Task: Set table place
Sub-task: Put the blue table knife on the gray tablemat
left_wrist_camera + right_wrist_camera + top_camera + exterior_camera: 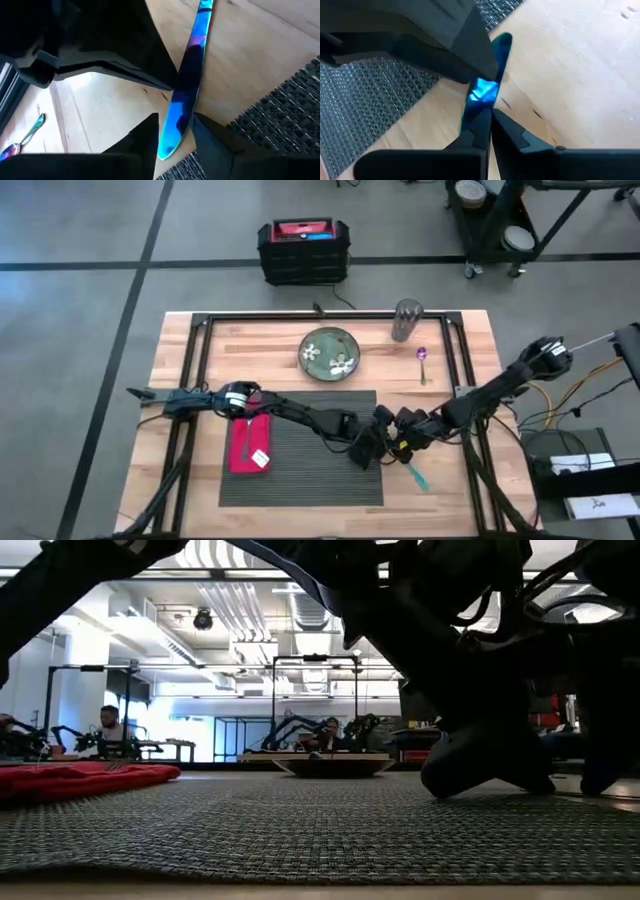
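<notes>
Beside the right edge of the dark grey ribbed rectangular placemat, both grippers meet over an iridescent blue metal knife on the light-wood butcher-block table. Right gripper fingers are clamped on the blade; left gripper fingers stand apart around its tip. Bare wood lies open farther right. A red cloth napkin covers the mat's left edge.

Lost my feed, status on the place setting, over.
Right gripper shut on blue utensil. Left gripper at same utensil, right of placemat. Plate beyond placemat.
</notes>
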`<state>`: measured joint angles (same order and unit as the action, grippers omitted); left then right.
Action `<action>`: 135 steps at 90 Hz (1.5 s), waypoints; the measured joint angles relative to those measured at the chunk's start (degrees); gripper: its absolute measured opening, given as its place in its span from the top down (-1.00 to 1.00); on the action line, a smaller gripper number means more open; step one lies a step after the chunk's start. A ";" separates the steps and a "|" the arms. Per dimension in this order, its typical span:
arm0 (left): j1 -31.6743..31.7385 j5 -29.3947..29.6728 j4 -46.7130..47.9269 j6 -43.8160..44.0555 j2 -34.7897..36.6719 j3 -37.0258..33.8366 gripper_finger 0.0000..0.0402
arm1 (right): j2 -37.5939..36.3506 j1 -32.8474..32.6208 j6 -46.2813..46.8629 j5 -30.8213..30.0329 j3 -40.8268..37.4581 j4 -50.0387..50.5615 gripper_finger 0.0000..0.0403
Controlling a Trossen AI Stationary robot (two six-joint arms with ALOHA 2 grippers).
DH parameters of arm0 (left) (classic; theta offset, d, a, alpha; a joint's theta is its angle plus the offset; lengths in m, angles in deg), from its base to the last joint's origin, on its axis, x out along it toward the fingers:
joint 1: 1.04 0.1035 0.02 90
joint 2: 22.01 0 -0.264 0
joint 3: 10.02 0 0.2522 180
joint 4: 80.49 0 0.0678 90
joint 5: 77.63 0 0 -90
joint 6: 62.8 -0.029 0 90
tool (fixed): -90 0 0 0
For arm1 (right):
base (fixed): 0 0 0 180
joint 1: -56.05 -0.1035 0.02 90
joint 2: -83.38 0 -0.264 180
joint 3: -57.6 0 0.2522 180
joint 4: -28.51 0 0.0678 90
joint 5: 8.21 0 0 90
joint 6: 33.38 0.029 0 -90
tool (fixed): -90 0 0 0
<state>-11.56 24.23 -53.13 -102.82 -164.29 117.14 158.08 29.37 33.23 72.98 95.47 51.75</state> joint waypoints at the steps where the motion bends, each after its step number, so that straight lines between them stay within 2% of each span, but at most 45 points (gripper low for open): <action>1: 0.00 0.00 0.01 0.01 0.00 0.00 0.45 | 0.09 -0.01 0.00 -0.07 0.02 -0.01 1.00; 25: 0.00 -0.07 0.28 -0.14 0.04 0.00 0.43 | 1.90 -0.04 0.30 -0.42 0.20 -0.01 1.00; 54: 0.11 -0.35 -0.15 -5.61 0.24 -1.34 0.43 | 1.85 -0.07 -0.19 -0.49 -0.02 -0.99 1.00; 74: 0.28 -0.34 -0.94 -7.78 -1.39 -1.56 0.51 | 2.23 -0.07 -0.44 -0.40 -0.15 -2.46 1.00; 95: 0.30 -0.33 -1.88 -8.20 -1.57 -1.70 0.61 | 2.31 -0.04 -0.56 -0.63 -0.15 -2.62 1.00; 116: 0.30 -0.26 -3.07 -8.28 -1.57 -1.78 0.61 | 2.22 -0.04 -1.33 -1.28 -0.22 -2.39 1.00; 135: 0.08 1.50 -1.32 -5.23 0.43 -1.69 0.61 | -1.26 0.25 -2.22 -1.16 0.24 0.51 1.00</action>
<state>-11.48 25.73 -54.45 -108.05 -163.86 115.45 156.82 29.62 31.01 71.82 95.71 52.26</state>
